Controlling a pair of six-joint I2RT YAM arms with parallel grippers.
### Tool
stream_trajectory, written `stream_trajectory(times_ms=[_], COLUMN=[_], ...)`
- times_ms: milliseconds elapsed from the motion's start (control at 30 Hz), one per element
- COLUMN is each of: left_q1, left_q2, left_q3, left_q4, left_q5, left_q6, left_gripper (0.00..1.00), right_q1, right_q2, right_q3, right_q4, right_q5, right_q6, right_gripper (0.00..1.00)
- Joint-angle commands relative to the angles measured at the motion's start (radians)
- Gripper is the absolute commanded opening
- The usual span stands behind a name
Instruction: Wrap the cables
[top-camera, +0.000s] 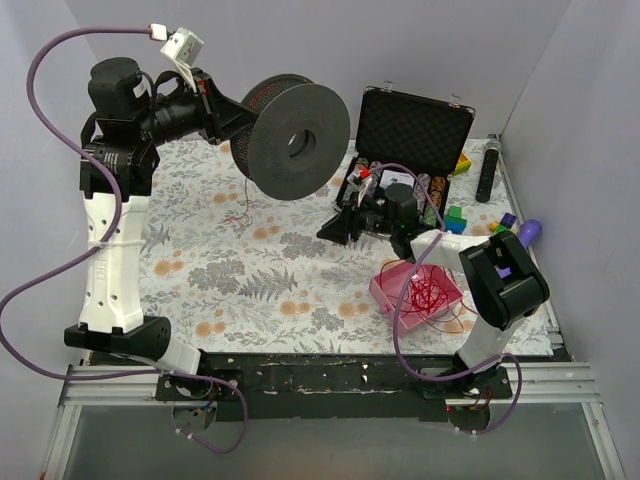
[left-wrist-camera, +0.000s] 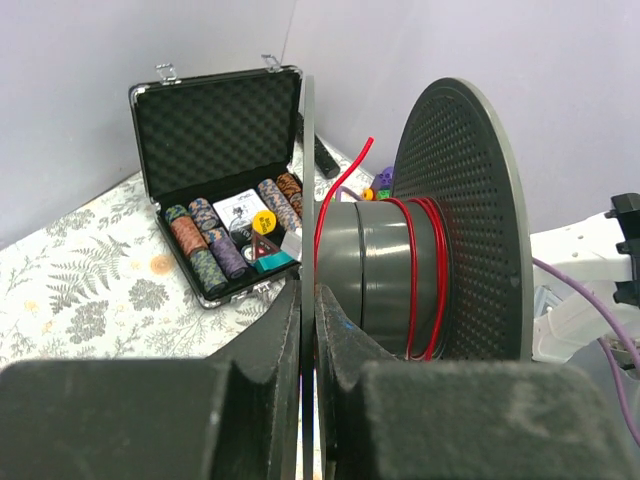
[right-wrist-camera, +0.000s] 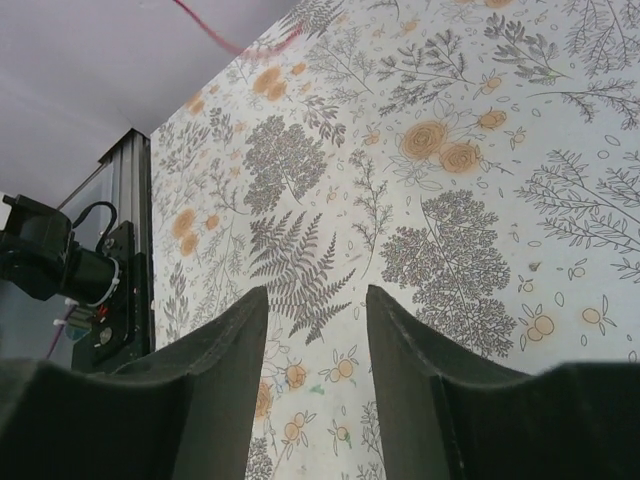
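- The left end effector (left-wrist-camera: 308, 330) is clamped narrow on a flange of the grey spool (left-wrist-camera: 470, 200), at 11 o'clock over the bench (top-camera: 250, 280).
- A few turns of the red cables (left-wrist-camera: 428, 270) sit around the spool hub, and a tangle lies in the pink tray (top-camera: 392, 277) at 4 o'clock.
- The right end effector (right-wrist-camera: 316, 330) stands wide and holds nothing.

- The left arm (top-camera: 105, 250) stands upright at the frame's left, bends at upper left, and its forearm reaches right.
- The left gripper (left-wrist-camera: 308, 335) is clamped on a flange of the spool (left-wrist-camera: 470, 220).
- The right arm (top-camera: 500, 280) rises from lower right, with its forearm reaching left to centre.
- The right gripper (right-wrist-camera: 315, 295) has its fingers parted.
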Motion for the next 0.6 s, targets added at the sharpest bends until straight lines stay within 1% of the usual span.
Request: stream_trajectory(times_ms=[0, 33, 67, 100, 233, 333, 367, 433, 567], left_q1=[-0.001, -0.001, -0.001, -0.001, -0.001, -0.001, -0.001, -0.001, -0.001], left_q2=[-0.002, 0.001, 0.002, 0.002, 0.007, 0.005, 0.004, -0.001, -0.008], left_q3=[0.083, 0.096, 0.103, 0.111, 0.142, 0.139, 0.128, 0.117, 0.117], left_q4=[-0.003, -0.003, -0.006, -0.009, -0.034, -0.032, -0.022, -0.012, -0.009], left_q5=[0.053, 0.053, 0.052, 0.05, 0.069, 0.105, 0.116, 0.131, 0.168], left_q6=[0.004, 0.007, 0.01, 0.013, 0.024, 0.024, 0.016, 0.01, 0.019], left_gripper=[0.0, 0.0, 0.0, 0.0, 0.0, 0.0, 0.0, 0.0, 0.0], right_q1=[0.001, 0.001, 0.001, 0.001, 0.006, 0.035, 0.041, 0.044, 0.049], right_q2=[-0.038, -0.053, -0.073, -0.094, -0.209, -0.311, -0.338, -0.368, -0.355], right_q3=[-0.024, -0.034, -0.051, -0.068, -0.136, -0.192, -0.209, -0.219, -0.167], right_q4=[0.109, 0.11, 0.11, 0.101, 0.044, 0.063, 0.07, 0.072, -0.002], right_q5=[-0.018, -0.019, -0.023, -0.02, -0.003, -0.027, -0.033, -0.053, -0.105], right_q6=[-0.014, -0.032, -0.046, -0.075, -0.189, -0.351, -0.408, -0.523, -0.695], right_gripper=[0.67, 0.75, 0.82, 0.84, 0.86, 0.87, 0.89, 0.92, 0.93])
